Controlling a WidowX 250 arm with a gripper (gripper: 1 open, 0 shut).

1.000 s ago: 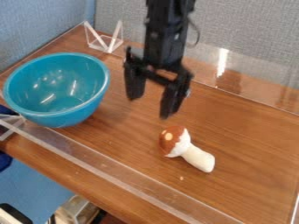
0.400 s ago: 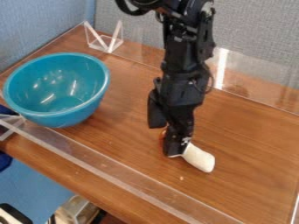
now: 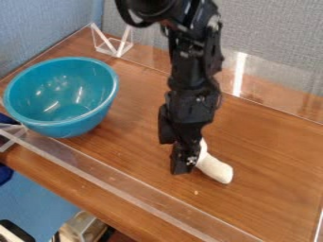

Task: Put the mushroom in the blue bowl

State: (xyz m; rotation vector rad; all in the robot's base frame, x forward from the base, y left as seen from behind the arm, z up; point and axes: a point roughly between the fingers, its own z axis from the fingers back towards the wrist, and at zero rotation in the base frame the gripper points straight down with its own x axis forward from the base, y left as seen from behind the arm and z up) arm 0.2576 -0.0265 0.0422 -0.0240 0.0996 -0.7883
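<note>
Brown wooden table (image 3: 131,180), white wire stand (image 3: 113,43)

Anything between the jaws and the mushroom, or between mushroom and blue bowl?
Nothing visible: jaws are right at the mushroom; only bare tabletop shows toward the blue bowl.
</note>
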